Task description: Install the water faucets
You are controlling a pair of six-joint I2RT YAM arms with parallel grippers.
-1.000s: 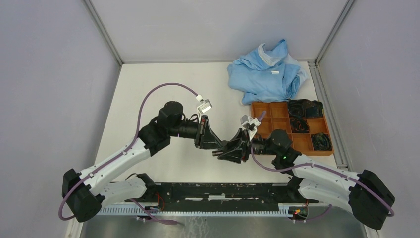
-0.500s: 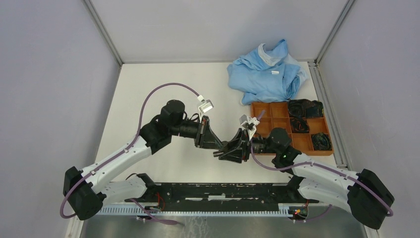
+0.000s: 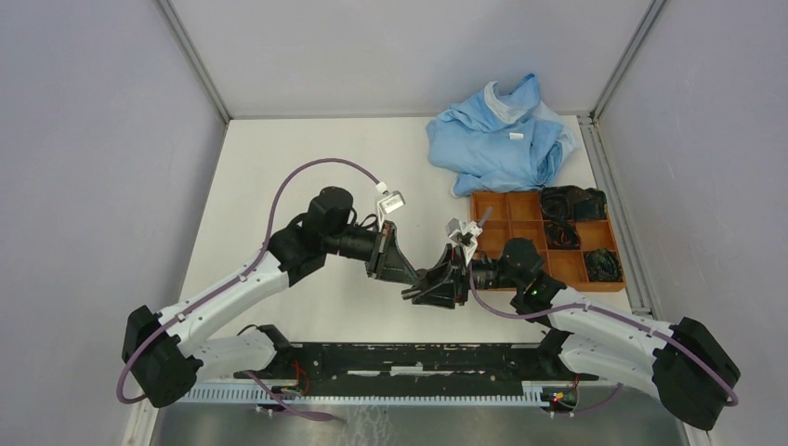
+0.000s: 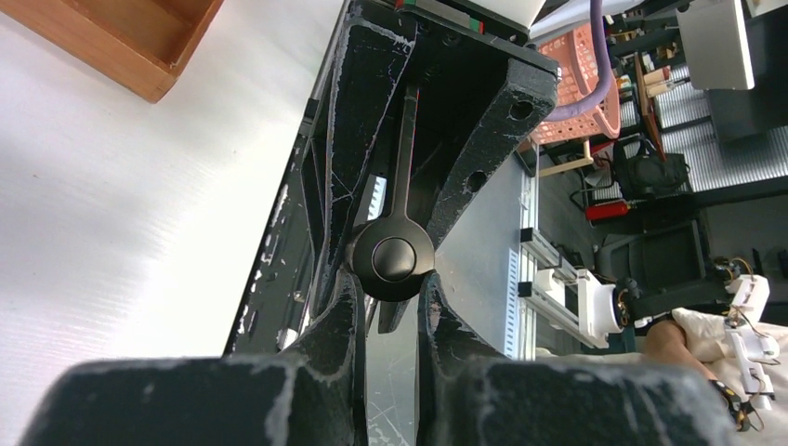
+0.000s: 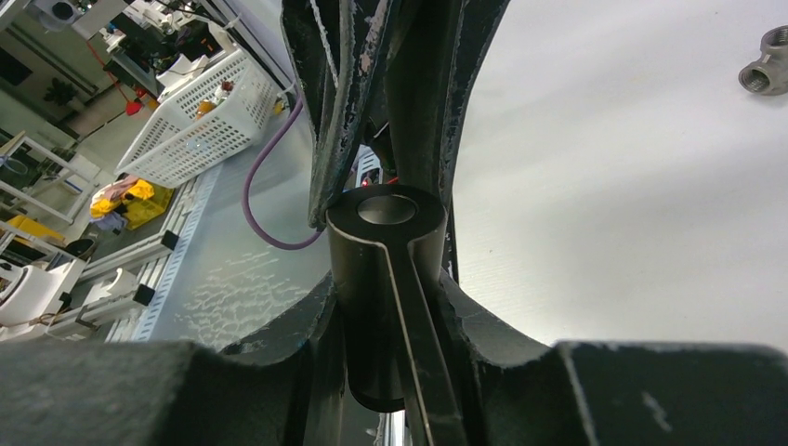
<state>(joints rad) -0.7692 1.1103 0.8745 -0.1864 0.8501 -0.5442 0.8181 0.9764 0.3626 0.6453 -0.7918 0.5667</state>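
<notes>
Pinching tight, left gripper [image 4: 390,283] grips the round end of the dark faucet piece [image 4: 391,258] above mid bench [image 3: 307,167]. Right gripper [image 5: 390,307] clamps its barrel. Grey T-fitting [image 5: 767,63] lies loose, well apart: nothing joined yet, I'd judge.

The left hand [image 3: 407,276] and the right hand [image 3: 420,290] meet fingertip to fingertip over the middle of the white worktop [image 3: 279,177], with both arms bent inward from the near edge. To the right sits an orange compartment tray [image 3: 520,206], with dark cable bundles [image 3: 569,203] in its right-hand cells. A crumpled blue cloth [image 3: 497,135] lies at the tray's far edge.
</notes>
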